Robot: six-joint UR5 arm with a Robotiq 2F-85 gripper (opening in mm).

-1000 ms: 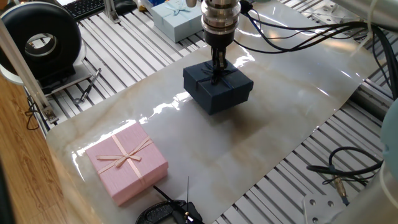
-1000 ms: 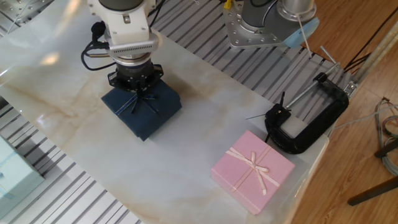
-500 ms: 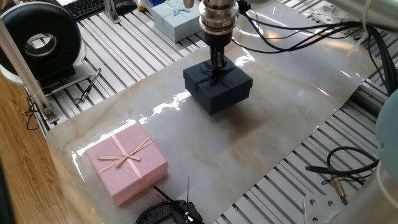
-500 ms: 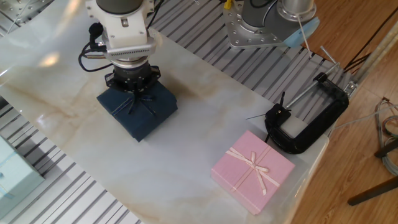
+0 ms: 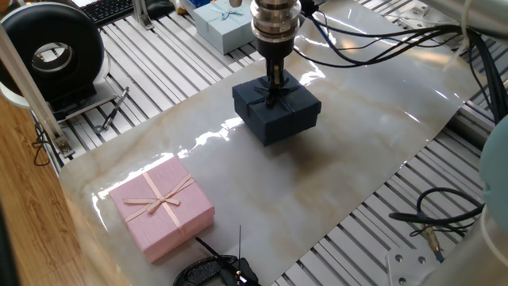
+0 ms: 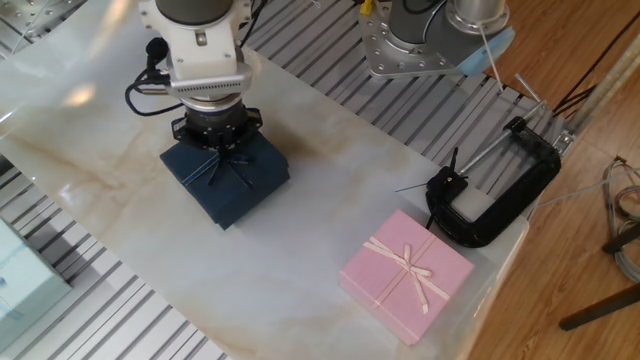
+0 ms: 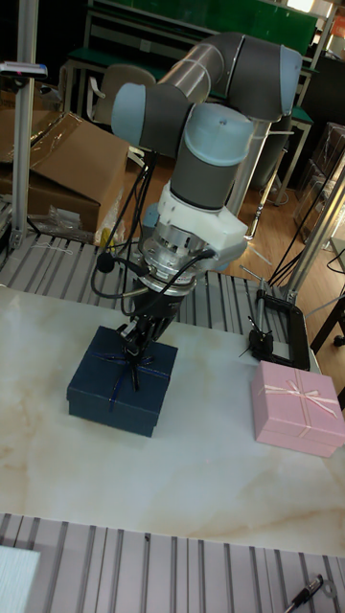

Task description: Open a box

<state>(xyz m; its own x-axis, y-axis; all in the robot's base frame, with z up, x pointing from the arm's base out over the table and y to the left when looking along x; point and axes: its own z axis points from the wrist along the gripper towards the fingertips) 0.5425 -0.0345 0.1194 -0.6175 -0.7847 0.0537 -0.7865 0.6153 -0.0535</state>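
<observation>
fingertips of the gripper [image 5: 275, 89] are hidden among the loops of the bow [image 6: 224, 160], so just what is pinched cannot be told; the jaws are seen drawn narrow. the navy box [image 5: 276, 110] is found directly beneath the gripper hanging just above the marble sheet [image 5: 373, 151], well apart from the pink box [image 5: 162, 206]. its lid is seen seated. the light blue box [image 5: 225, 21] beyond the navy box is cut off. compared with half a second ago, the navy box is shifted only slightly.

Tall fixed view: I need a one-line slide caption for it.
UR5 gripper at the bow on the navy gift box, lid on; pink box beside it.
</observation>
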